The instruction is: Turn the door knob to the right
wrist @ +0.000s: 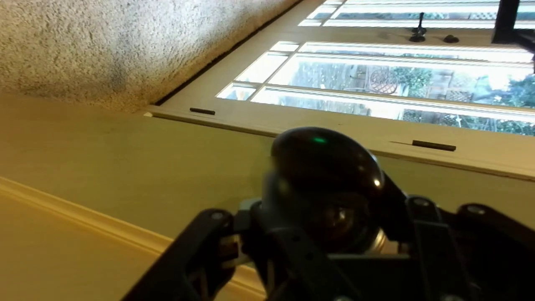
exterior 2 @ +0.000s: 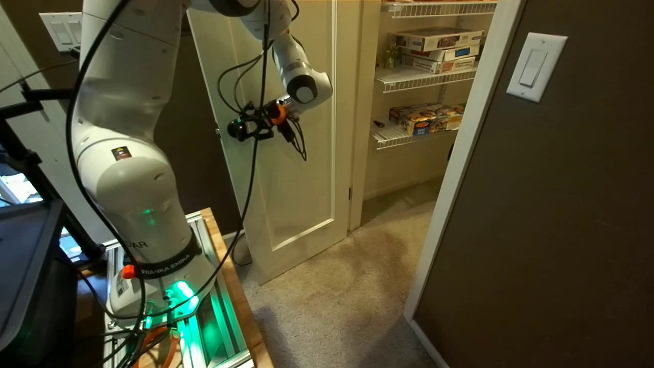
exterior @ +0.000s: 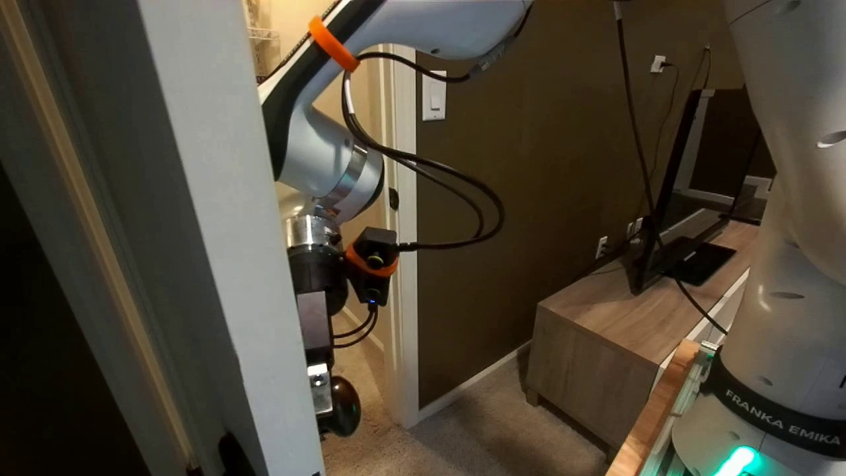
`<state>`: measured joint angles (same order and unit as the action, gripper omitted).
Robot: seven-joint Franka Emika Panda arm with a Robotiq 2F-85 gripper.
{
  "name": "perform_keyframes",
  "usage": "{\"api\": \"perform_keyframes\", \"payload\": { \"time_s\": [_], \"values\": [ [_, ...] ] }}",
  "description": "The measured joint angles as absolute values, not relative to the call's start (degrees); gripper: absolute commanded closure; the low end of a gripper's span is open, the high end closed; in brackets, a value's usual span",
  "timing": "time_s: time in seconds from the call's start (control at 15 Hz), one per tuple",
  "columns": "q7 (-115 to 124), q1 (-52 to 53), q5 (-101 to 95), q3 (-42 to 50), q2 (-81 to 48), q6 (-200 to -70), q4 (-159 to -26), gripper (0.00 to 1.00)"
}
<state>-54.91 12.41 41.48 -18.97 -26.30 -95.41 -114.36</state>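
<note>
Gripper (wrist: 332,194) releasing the dark door knob (wrist: 319,161)

Nearest, in the wrist view, the two fingers (wrist: 395,205) stand one on each side of the knob, and the gripper is opening to release it; the contact at nine o'clock is blurred. The round front of the knob rises toward twelve o'clock, above the fingers. Behind is the pale door (wrist: 125,154) which carries it. In an exterior view, the white edge of this door hides a part of the gripper, and the knob shows between five and six o'clock from its body. Farther, the carpet (wrist: 104,50) lies at ten o'clock in the wrist view. In an exterior view, wire shelves (exterior 2: 429,81) bear boxes (exterior 2: 439,38), between two and three o'clock from the gripper. Farthest, toward one o'clock in the wrist view, there is a glazed door (wrist: 368,36) with green plants (wrist: 413,77) outside
</note>
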Motion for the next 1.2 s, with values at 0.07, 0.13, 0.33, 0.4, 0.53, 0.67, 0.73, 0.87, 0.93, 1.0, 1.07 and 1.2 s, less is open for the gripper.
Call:
{"api": "perform_keyframes", "payload": {
  "time_s": [0.07,0.13,0.33,0.4,0.53,0.67,0.73,0.87,0.93,1.0,1.07,1.2],
  "values": [
    [-54.9,12.4,41.5,-19.0,-26.6,-94.4,-113.8,0.06],
    [-54.9,12.4,41.5,-19.0,-26.6,-93.8,-113.5,0.01],
    [-55.5,12.7,40.7,-19.0,-26.3,-91.9,-112.6,0.00],
    [-55.8,12.9,39.8,-19.0,-26.1,-91.2,-112.2,0.00],
    [-56.2,13.0,37.1,-19.0,-25.2,-90.3,-111.4,0.00],
    [-56.8,12.8,33.2,-18.6,-23.3,-89.7,-110.6,0.00],
    [-57.1,12.7,30.9,-18.3,-22.1,-89.7,-110.4,0.00],
    [-57.8,12.5,25.9,-17.4,-19.4,-89.7,-110.0,0.00],
    [-58.6,12.3,23.6,-17.0,-18.0,-89.7,-110.0,0.00],
    [-59.6,12.0,21.4,-16.7,-16.5,-89.7,-110.0,0.00],
    [-60.7,11.8,19.6,-16.5,-15.1,-89.8,-110.1,0.00],
    [-63.6,11.4,16.8,-16.2,-12.0,-90.8,-110.9,0.00]
  ]
}}
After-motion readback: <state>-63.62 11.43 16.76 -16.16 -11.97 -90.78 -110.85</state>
